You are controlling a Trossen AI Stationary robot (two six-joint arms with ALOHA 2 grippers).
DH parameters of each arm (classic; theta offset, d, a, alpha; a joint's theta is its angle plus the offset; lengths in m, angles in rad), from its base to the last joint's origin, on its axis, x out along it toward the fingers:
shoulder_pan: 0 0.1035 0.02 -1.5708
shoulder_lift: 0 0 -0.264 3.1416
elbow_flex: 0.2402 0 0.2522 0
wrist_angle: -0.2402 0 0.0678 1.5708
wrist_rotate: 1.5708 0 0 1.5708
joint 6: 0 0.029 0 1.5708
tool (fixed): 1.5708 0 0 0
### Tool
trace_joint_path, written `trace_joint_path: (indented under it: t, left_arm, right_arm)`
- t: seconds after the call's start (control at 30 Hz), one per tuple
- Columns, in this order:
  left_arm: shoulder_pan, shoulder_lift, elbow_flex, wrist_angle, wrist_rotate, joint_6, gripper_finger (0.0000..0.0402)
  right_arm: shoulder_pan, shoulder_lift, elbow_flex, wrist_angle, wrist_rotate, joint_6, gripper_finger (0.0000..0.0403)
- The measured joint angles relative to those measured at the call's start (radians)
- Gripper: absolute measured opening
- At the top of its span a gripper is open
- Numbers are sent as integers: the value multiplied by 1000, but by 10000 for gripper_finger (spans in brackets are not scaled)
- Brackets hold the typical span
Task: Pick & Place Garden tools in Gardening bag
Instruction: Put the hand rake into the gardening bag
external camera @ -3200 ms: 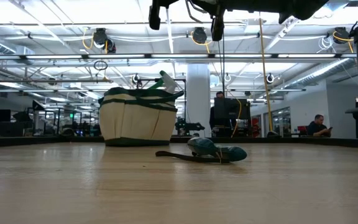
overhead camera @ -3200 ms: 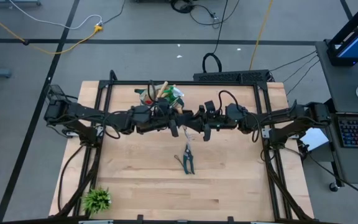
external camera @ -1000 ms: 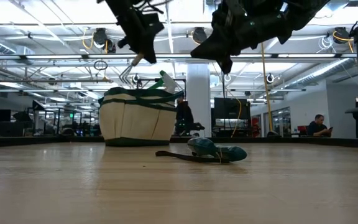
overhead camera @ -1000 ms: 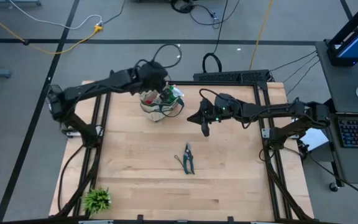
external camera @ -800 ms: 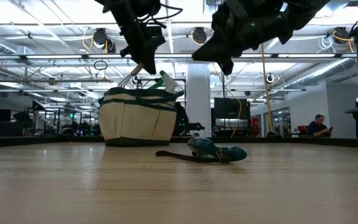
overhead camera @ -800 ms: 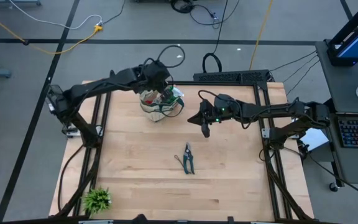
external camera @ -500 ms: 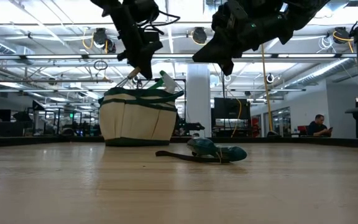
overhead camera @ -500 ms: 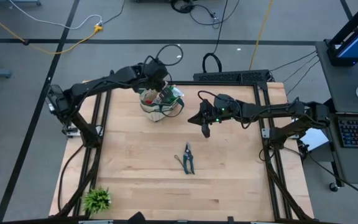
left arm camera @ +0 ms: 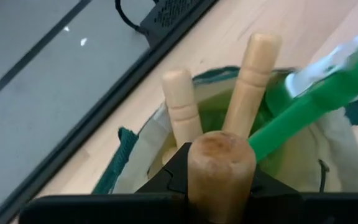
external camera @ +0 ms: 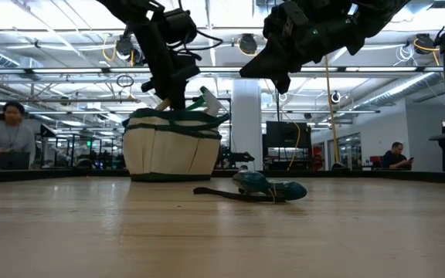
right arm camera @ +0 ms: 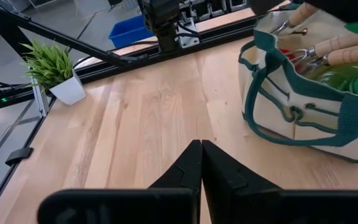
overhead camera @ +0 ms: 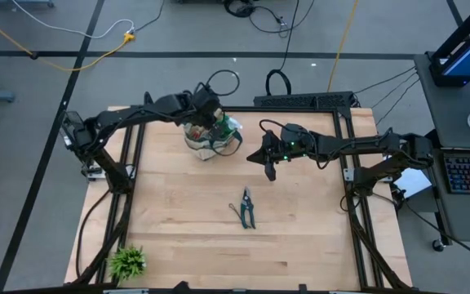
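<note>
Gardening bag point(overhead camera: 210, 137): stood near the far edge of the bench point(overhead camera: 186, 237), left of centre. Left gripper point(overhead camera: 205, 117): poised directly over the bag's mouth, pinched on a wooden tool handle point(left arm camera: 221, 175); the clamped handle end is seen best from the left wrist, with two more wooden handles point(left arm camera: 182, 107) and a green spray bottle point(left arm camera: 309, 109) upright in the bag beyond it. Right gripper point(overhead camera: 268, 166): held above the bench right of the bag, fingers pressed together and empty, as confirmed by its wrist view. Pruning shears point(overhead camera: 246, 207): laid flat near the bench's centre, well apart from both grippers. Leafy plant point(overhead camera: 126, 262): at the near-left corner. No legible writing found.
</note>
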Motion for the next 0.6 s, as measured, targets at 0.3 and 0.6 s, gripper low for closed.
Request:
trace_joint_path:
  t: [0.3,0.6]
  left_arm:
    - [4,0,-23,7,43,-25,44]
    - [-1,0,-25,-4,45,-44,126]
  right_arm:
    - [0,0,0,-13,0,0,0]
    - [0,0,0,-13,0,0,0]
